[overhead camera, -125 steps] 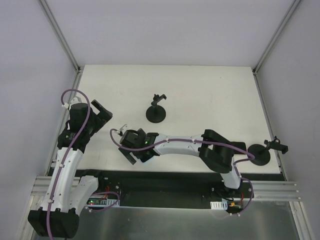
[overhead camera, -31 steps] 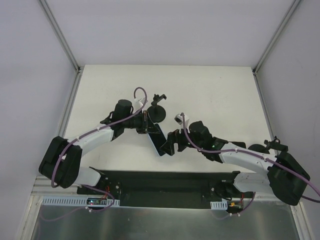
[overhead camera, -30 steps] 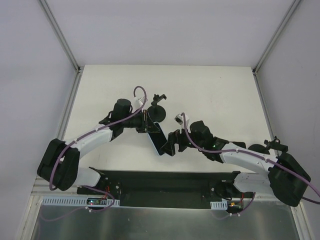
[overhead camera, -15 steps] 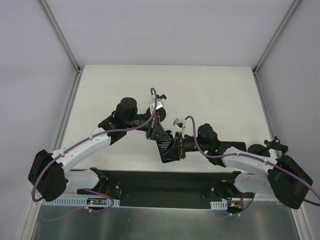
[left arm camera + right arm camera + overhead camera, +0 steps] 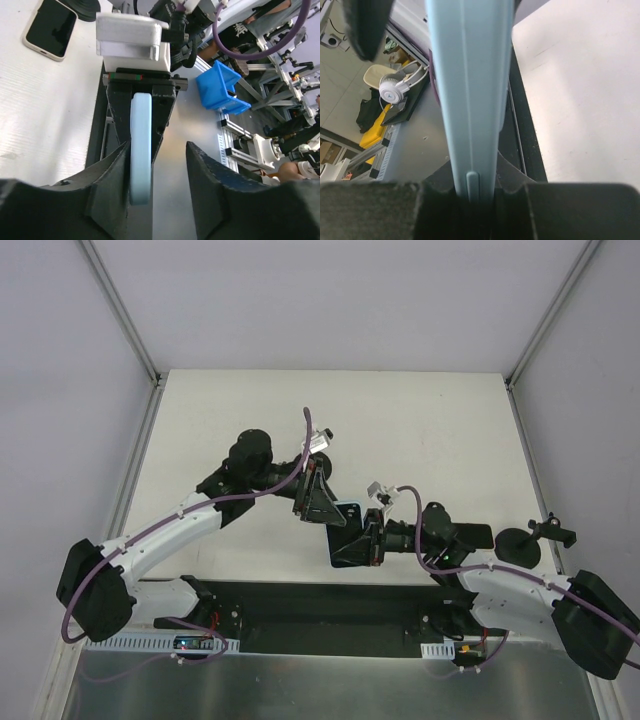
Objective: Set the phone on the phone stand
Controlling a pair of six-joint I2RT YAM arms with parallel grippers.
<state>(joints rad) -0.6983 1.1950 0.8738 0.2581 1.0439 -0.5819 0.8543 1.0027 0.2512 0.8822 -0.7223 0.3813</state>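
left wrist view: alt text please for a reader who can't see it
A pale blue phone, seen edge-on, is clamped at its far end by the right gripper, while the open fingers of the left gripper flank its near end. A second phone lies flat on the white table at upper left.

A robotics lab: aluminium-profile frame, blue parts bin, white enclosure walls.

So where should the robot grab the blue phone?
Pinch the phone by its flat front and back, near one end, coming from the right arm's side as the right gripper does. It is thin and is held clear of the table, so narrow jaws fit.
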